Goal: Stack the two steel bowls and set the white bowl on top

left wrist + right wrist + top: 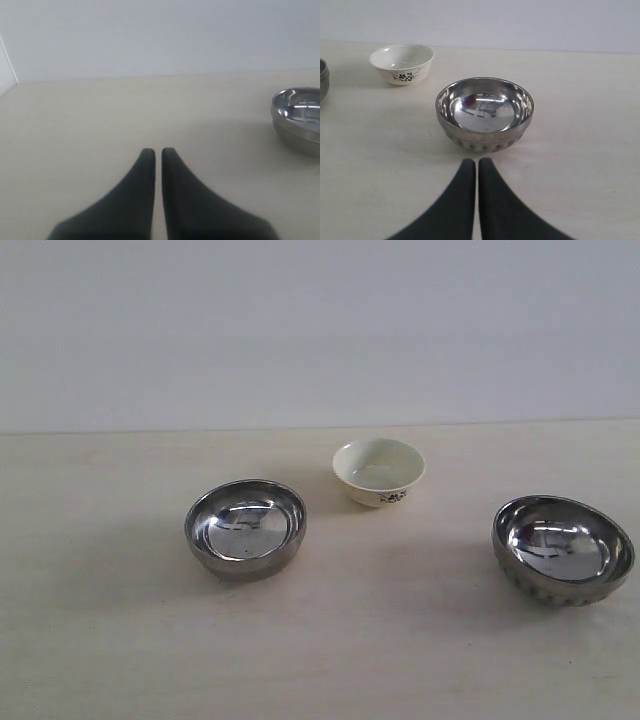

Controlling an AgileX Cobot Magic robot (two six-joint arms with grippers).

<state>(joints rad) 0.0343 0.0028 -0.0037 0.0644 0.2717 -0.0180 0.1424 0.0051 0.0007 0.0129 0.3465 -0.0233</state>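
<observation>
While all three bowls stand apart on the table, none stacked, my left gripper has its fingers pressed together with only a hairline seam between them, and they hold nothing. My right gripper is the same: fingers drawn tight and empty, their tips pointing at the right steel bowl, close to its near side but not touching it. That bowl sits upright at the right of the table, its lower side ribbed. The left steel bowl, smooth-sided and upright, stands left of centre, well apart from the right one and well clear of my left fingertips. The white bowl stands upright farther back, between the two steel bowls and nearer the left one, touching neither, its dark floral pattern on the near side. A pale wall rises behind the table's far edge.
</observation>
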